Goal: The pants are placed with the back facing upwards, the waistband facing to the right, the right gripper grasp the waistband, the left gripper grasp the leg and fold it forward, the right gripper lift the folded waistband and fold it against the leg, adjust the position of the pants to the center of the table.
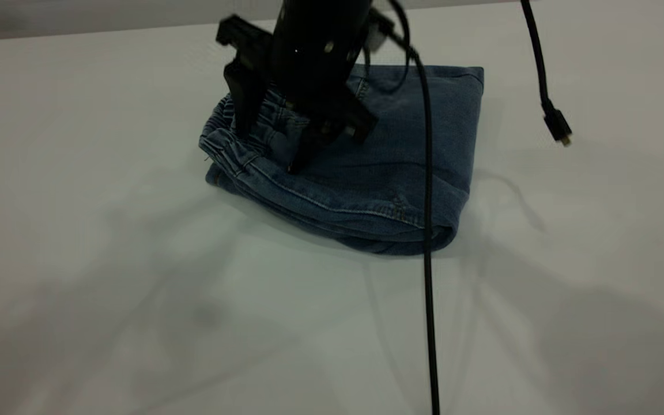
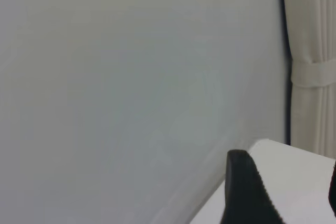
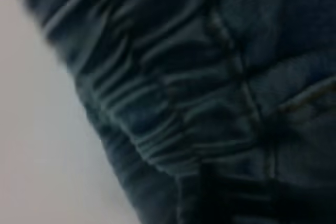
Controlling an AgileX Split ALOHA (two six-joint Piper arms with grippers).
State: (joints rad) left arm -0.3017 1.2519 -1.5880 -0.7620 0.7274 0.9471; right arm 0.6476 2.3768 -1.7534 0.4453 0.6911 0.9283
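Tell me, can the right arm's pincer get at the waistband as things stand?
Probably yes. The right pincer stands open directly over the folded pants, its fingers straddling the gathered waistband on top of the pile. Nothing lies between them; only a hanging cable crosses nearby.

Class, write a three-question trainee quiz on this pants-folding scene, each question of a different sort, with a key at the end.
1. True or false: the pants lie spread flat in a single layer on the table.
2. Which end of the bundle does the right gripper stand over? A) the waistband B) the smooth folded edge C) bare table
3. Fill in: a loose black ___ runs across the pants toward the table's near edge.

Key: 1 false, they are folded into a compact bundle. 2 A, with its jaws spread apart on the gathered band. 3 cable.
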